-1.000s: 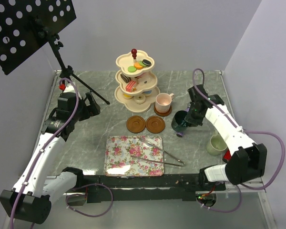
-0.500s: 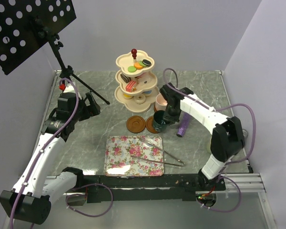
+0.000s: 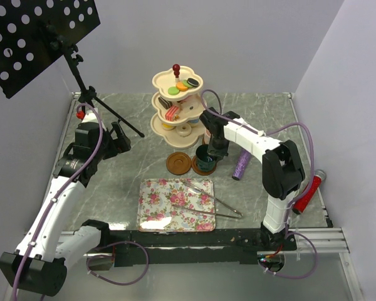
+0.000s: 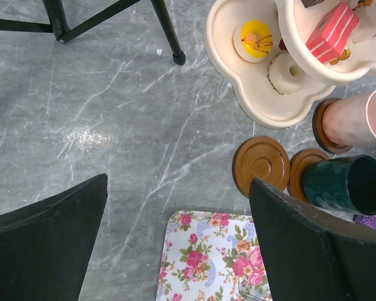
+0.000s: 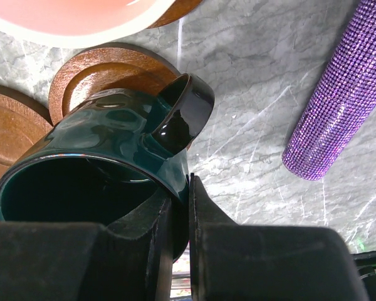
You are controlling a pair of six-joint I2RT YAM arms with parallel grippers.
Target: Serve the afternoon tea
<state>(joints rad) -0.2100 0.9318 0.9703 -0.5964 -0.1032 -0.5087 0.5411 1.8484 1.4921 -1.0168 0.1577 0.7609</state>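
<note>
My right gripper (image 3: pixel 213 152) (image 5: pixel 182 188) is shut on the rim of the dark teal mug (image 3: pixel 205 160) (image 5: pixel 100 144), beside its handle. It holds the mug over the right brown saucer (image 5: pixel 106 66); I cannot tell if they touch. The left saucer (image 3: pixel 179 163) (image 4: pixel 261 164) is bare. The pink mug (image 4: pixel 357 116) (image 5: pixel 69 19) stands on a third saucer just behind. The cream three-tier stand (image 3: pixel 178 106) (image 4: pixel 263 100) holds macarons, cake slices and doughnuts. My left gripper (image 3: pixel 116 141) (image 4: pixel 178 182) is open and empty, high at the left. The pale green mug is hidden.
The floral tray (image 3: pixel 169 207) (image 4: pixel 213 257) with metal tongs (image 3: pixel 216 204) lies at the front centre. The purple glittery microphone (image 3: pixel 241 164) (image 5: pixel 338 106) lies right of the mug. A music stand (image 3: pixel 69 56) with tripod legs stands back left. A red object (image 3: pixel 307 193) lies at the right edge.
My right arm has carried the dark teal mug leftward from the right side of the table to above the right saucer. The left arm has not moved.
</note>
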